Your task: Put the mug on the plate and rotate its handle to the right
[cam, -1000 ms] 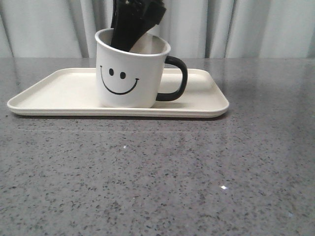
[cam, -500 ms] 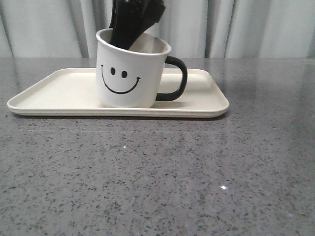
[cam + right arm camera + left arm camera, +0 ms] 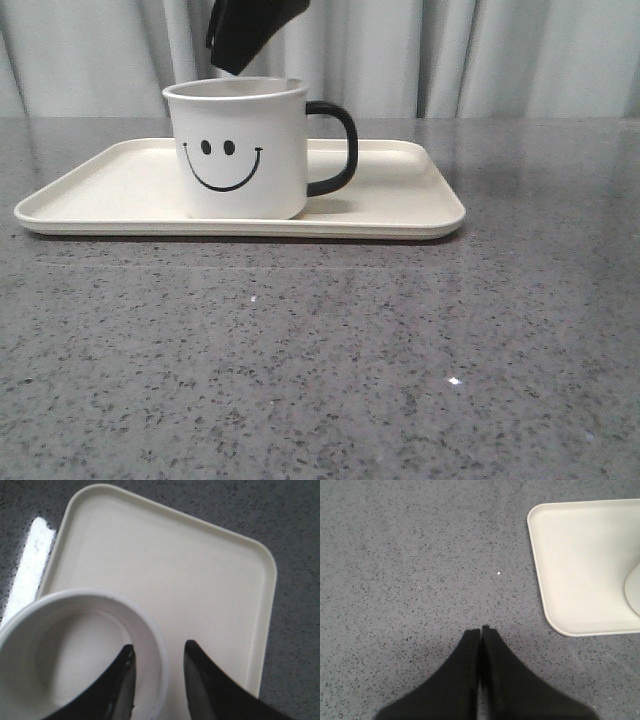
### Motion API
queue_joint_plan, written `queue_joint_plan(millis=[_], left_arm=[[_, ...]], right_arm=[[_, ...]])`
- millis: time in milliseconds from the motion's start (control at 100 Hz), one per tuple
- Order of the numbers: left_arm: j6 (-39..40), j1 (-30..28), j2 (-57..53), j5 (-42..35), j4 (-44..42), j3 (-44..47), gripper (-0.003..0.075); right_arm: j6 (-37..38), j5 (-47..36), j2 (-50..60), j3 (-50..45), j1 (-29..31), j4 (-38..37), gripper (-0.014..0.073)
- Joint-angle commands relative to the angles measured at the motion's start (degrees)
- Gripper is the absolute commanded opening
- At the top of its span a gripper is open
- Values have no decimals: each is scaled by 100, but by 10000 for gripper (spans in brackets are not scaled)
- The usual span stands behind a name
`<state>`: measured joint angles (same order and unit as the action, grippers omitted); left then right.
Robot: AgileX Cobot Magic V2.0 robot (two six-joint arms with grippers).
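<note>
I see the grey speckled worktop (image 3: 330, 350) first; it fills most of my front view. On it lies the big cream plate (image 3: 400, 205), flat and wide. The white mug (image 3: 238, 150) stands upright on the plate, a bit left of the middle. Its smiley face (image 3: 222, 165) looks at my front camera, and its black handle (image 3: 335, 148) sticks out to the right.

My front view shows only a dark bit of my right hand (image 3: 250, 30), up above the mug's rim and not touching it. I cannot tell from there how it is set. My right wrist view (image 3: 157, 655) shows more: the two fingers are spread apart, one over the inside of the mug (image 3: 75, 650) and one over the outside, with the rim between them. They hold nothing. That view hides the face and the handle.

My left hand (image 3: 481, 632) only shows in the left wrist view. Its fingers are pressed together, empty, over bare worktop (image 3: 420, 555) beside a corner of the plate (image 3: 580, 570).
</note>
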<state>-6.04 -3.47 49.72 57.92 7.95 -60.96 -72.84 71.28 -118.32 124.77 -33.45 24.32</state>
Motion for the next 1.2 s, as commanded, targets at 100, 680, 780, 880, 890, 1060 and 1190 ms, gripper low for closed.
queue_joint_plan(millis=[100,680,780,880,890,1060,1190], left_arm=[[2,-16,-41,-378,105,-136,-20],[2,-16,-41,-401,105,-136,-20],[2,-16,-41,-401,105,-136,-20],[2,-16,-41,-427,105,-136,-20],[2,-16,-41,-427,105,-136,-20],[2,-16,-41,-541,105,-136,-20],[2,-16,-41,-684,113,-136,-20]], right_arm=[[137,521,355,406,-1,186,279],[1854,-862,1256,629,745,324,276],[2130,-905,1496,624,1274,713,276],[2283,-824,1764,624,1829,1209,276],[2306,-795,1806,624,1868,1272,276],[2391,-502,2330,624,2851,1906,276],[2398,-500,2755,577,3563,2162,274]])
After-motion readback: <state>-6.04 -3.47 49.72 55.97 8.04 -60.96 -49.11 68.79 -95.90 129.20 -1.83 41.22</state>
